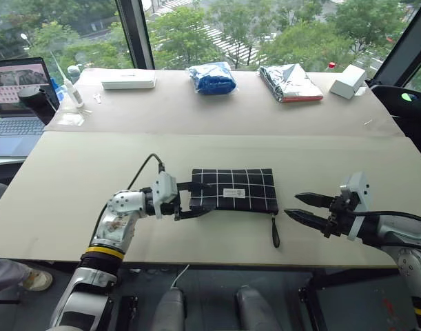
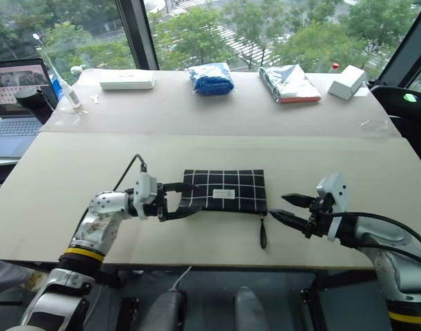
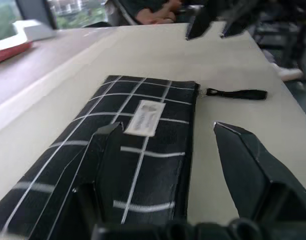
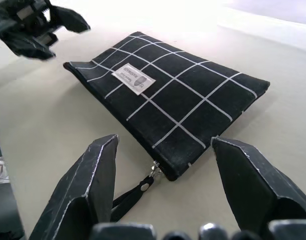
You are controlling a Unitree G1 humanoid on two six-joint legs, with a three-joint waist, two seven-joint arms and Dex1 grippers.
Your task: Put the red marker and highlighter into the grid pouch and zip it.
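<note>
The grid pouch (image 1: 234,189) lies flat in the middle of the near table, label up. Its black zipper strap (image 1: 275,231) trails off its right end toward the front edge. My left gripper (image 1: 209,198) is open at the pouch's left end. One finger lies over the fabric (image 3: 158,95) and the other stands just off the pouch's near edge. My right gripper (image 1: 291,204) is open, a little to the right of the pouch and its strap (image 4: 127,197), holding nothing. The red marker and the highlighter are out of view.
On the far table sit a white flat case (image 1: 127,83), a blue bag (image 1: 211,77), a silver bag (image 1: 289,83) and a white box (image 1: 348,81). A laptop (image 1: 17,96) stands at the far left. The table's front edge (image 1: 217,261) runs just below both grippers.
</note>
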